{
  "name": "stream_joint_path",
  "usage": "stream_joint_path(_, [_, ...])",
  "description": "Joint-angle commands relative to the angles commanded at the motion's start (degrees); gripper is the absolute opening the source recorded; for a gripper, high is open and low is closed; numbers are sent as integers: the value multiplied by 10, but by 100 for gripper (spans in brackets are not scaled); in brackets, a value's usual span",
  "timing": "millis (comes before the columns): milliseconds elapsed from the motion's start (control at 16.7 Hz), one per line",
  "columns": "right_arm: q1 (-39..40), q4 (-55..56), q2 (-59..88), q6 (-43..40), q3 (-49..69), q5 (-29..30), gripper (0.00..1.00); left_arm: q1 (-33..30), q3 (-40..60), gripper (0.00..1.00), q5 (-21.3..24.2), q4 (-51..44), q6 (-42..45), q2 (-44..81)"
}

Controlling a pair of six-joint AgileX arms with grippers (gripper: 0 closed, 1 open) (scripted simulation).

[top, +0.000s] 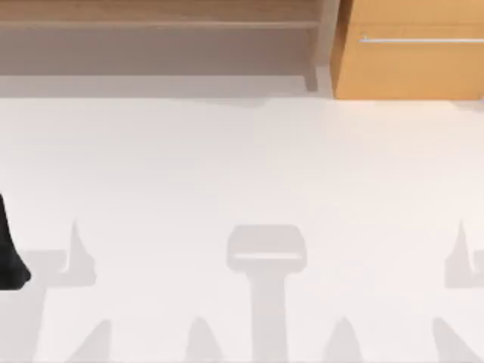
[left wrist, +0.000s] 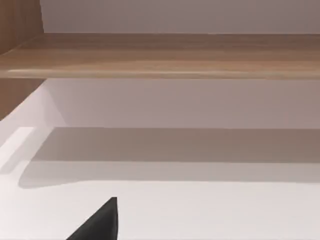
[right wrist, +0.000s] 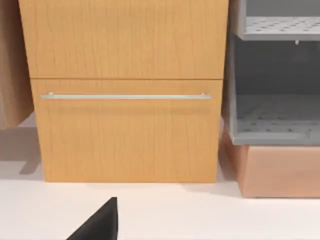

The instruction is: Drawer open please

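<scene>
The drawer (top: pixel 412 69) is the lower light orange-tan front of a wooden cabinet at the table's far right. Its thin silver bar handle (top: pixel 420 39) runs level across it. In the right wrist view the drawer (right wrist: pixel 125 140) sits shut, flush with the panel above it, and its handle (right wrist: pixel 125 96) spans nearly the full width. A black tip of my right gripper (right wrist: pixel 100 224) shows low in that view, well short of the drawer. My left gripper (left wrist: pixel 100 224) shows as a black tip over the white table, facing the shelf. My left arm (top: pixel 9 253) is at the table's left edge.
A wide brown wooden shelf unit (top: pixel 159 30) stands at the far left and middle, seen close in the left wrist view (left wrist: pixel 165 55). Beside the cabinet, a grey perforated rack (right wrist: pixel 275 115) rests on a tan box (right wrist: pixel 280 170). The white table (top: pixel 242 166) stretches in front.
</scene>
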Motion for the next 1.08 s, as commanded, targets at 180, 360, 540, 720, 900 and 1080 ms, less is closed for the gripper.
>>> stream_joint_path(180, [-5,5,8,0,6,-5,100,0,0,100,0,0,0,0])
stream_joint_path(360, [-40,35,64,1,45,-39,100,0,0,100,0,0,0,0])
stream_joint_path(540, [-96,84,172,3,109,-94,100,0,0,100,0,0,0,0])
stream_joint_path(720, [-163,143,311,5,186,-160,100,0,0,100,0,0,0,0])
stream_joint_path(900, [-231,203,454,7,263,-227,100,0,0,100,0,0,0,0])
stream_joint_path(1080, [-289,253,576,9,329,-284,100,0,0,100,0,0,0,0])
